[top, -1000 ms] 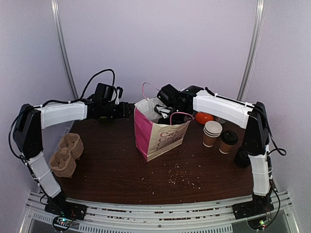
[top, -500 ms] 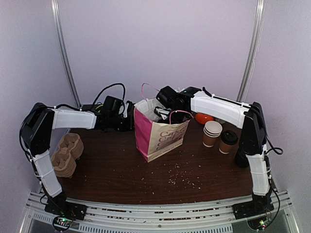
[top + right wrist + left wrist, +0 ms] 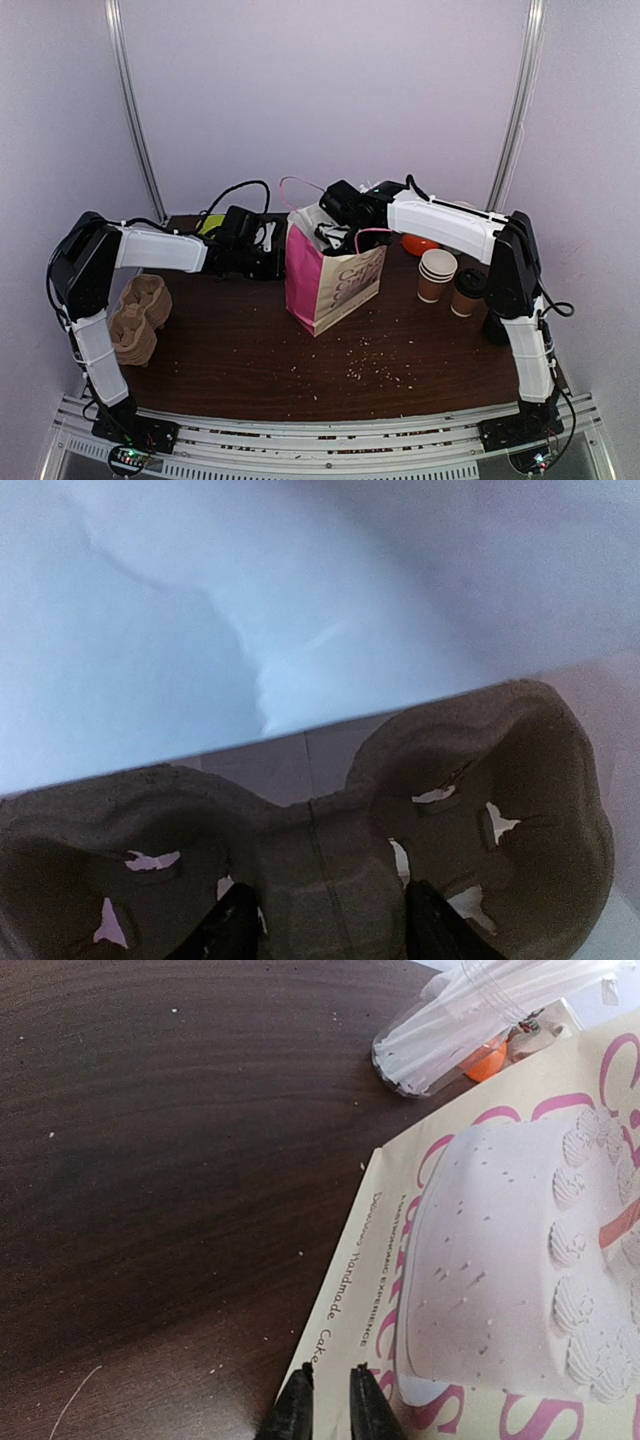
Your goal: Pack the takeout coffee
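Since a second ago the left arm has swung in across the table [image 3: 250, 350] to the bag [image 3: 335, 290], and the bag now stands straighter and a little further right. To my eye the bag is the main worry. It is light paper with both arms working at it, and a tug from one side that the other does not follow could tip it or crease its mouth shut. The right gripper [image 3: 330, 935] is down in that mouth, jaws about halfway, set either side of the carrier's [image 3: 480, 780] narrow waist and touching it, so I take the carrier as held. Let go at a slant, it could wedge against a wall instead of lying flat, and then no cup would sit upright in it. The coffee is not packed yet: the lidded cup [image 3: 470, 290] stands on the table right of the bag, well apart from it, with an open cup [image 3: 437, 272] just beside it. Both are close to the right arm, which could knock them as it pulls back. The pink handle [image 3: 372, 232] hangs by the right wrist and might snag. The left gripper [image 3: 332, 1410] is closed to a sliver on the bag's edge and looks to have paper pinched; a shallow pinch may slip.
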Controlling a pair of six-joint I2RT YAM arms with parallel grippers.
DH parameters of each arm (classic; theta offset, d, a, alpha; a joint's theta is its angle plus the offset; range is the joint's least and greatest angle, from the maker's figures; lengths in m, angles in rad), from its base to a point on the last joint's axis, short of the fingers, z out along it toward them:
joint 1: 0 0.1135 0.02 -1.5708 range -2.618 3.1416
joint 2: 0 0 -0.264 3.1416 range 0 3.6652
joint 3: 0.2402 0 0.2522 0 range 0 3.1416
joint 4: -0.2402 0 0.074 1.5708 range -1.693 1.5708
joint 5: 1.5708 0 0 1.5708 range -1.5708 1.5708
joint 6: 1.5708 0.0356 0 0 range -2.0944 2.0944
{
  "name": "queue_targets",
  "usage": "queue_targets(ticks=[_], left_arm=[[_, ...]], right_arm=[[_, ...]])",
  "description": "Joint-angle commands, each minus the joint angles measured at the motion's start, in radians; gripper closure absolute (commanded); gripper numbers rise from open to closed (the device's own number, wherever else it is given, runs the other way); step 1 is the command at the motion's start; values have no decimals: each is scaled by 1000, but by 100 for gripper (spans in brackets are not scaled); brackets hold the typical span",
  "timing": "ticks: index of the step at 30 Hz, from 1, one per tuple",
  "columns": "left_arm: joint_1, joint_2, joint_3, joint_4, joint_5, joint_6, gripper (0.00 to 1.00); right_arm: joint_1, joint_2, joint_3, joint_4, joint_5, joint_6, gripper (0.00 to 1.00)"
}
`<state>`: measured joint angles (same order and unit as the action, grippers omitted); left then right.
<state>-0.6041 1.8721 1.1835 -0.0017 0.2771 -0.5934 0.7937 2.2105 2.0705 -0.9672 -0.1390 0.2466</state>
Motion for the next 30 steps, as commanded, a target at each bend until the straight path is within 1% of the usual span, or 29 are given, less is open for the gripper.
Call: queue_targets(ticks=[1,4,6,10,13,22,27,28,30], left_arm=[[-10,-10,-3,30,21,11,83],[-10,-11,4,23,22,16,83],[-10,-12,8,23,23,15,82],[-10,-12,13,21,25,16,82],[-10,-14,16,16,27,15,82],[-10,-28,16,6,20,22,79],[-10,-33,21,1,20,25,75],[-10,-34,21,-1,20,25,74],[-10,-36,22,-4,20,26,73]], right_arm=[[3,25,-11,-53,-30,-16,47],[5,-6,-30,-56,-22,-22,43],[6,-20,-72,-53,-21,-25,40],[10,-25,-94,-54,-24,-30,29],[13,-21,-98,-53,-27,-30,23],[13,-18,-101,-33,-27,-21,15],[14,-16,-135,-5,-31,-10,10],[14,-17,-138,-1,-31,-9,8],[14,-19,-140,5,-32,-6,1]])
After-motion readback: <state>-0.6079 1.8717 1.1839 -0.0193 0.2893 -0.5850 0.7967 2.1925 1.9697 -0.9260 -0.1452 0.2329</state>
